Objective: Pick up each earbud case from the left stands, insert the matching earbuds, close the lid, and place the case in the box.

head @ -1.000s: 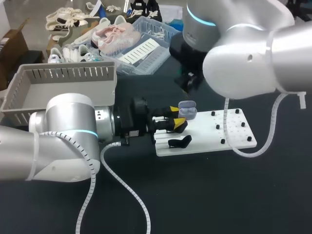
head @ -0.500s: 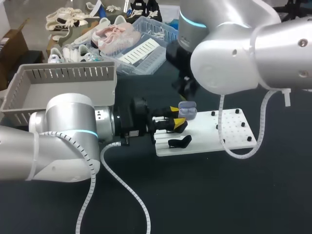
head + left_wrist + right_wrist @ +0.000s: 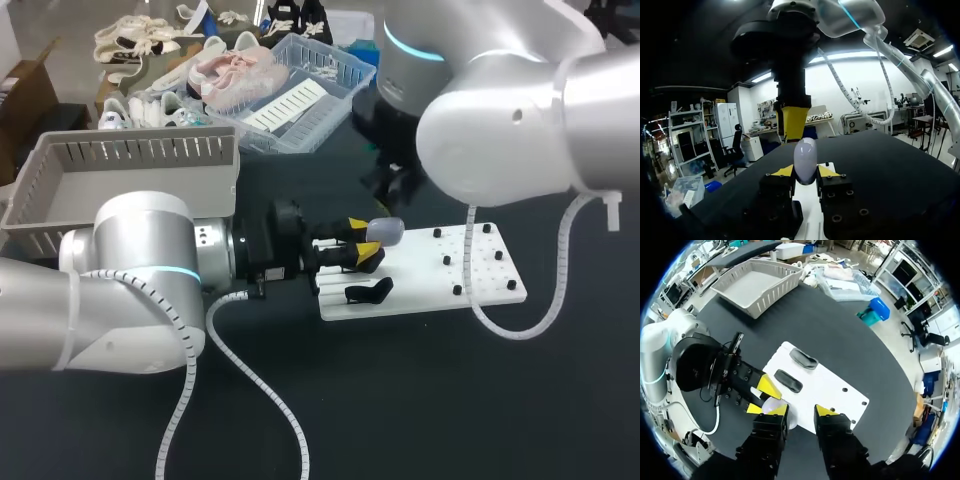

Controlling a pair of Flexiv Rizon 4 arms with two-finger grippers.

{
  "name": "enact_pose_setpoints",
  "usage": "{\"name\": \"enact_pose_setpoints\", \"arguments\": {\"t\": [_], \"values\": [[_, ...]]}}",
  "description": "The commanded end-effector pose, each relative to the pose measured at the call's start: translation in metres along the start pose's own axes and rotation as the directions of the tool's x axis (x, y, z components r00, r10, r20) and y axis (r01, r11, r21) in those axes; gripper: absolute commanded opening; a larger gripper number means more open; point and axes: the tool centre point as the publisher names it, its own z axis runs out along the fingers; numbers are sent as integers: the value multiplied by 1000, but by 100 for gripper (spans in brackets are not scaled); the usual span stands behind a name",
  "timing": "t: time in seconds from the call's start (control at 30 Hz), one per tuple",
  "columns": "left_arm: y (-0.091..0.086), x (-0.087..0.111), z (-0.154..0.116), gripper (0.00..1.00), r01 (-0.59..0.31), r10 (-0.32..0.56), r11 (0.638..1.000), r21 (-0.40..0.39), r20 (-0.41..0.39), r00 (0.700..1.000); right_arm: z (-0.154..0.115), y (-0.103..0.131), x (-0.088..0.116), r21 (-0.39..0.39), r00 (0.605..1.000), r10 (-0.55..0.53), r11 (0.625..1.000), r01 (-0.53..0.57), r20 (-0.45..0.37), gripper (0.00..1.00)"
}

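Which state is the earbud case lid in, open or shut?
Shut: the earbud case is one smooth closed shell between the left end effector's tips, no lid raised.

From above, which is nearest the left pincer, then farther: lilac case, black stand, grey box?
1. Small lilac earbud case: gripped in the left pincer.
2. Empty black stand: on the white board, just beside.
3. Grey slotted plastic box: far left.
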Motion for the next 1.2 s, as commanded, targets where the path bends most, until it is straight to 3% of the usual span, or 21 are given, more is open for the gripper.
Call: {"name": "enact_pose_setpoints", "arguments": {"t": [0.03, 0.1, 0.27, 0.33, 0.5, 0.63, 1.0, 1.2], "values": [[-2, 0, 1, 0, -3, 3, 1000, -10, -1, 1000, -9, -2, 24, 6, 997, 20, 1000, -20, 70, 31], [-2, 0, 1, 0, -3, 3, 1000, -10, -1, 1000, -9, -5, 31, 5, 997, 34, 999, -34, 71, 31], [14, -7, -28, 0, -42, 39, 998, -42, -56, 998, -7, -12, 47, -3, 995, 74, 997, -74, 65, 31], [22, -7, -43, 0, -44, 42, 996, -73, -24, 999, -5, -14, 52, -7, 994, 86, 996, -85, 63, 31], [42, -11, -79, 0, -84, 79, 987, -135, -45, 996, -1, -20, 63, -14, 992, 117, 993, -117, 54, 30], [59, -8, -112, 0, -114, 93, 974, -198, -114, 989, 1, -24, 70, -21, 989, 138, 990, -138, 50, 30], [118, 16, -188, 0, -99, -2, 924, -369, -264, 964, 1, -41, 85, -20, 977, 207, 978, -207, 47, 29], [158, 44, -217, 0, -47, -102, 907, -419, -326, 940, 2, -50, 99, -7, 965, 261, 965, -261, 27, 29]]}}
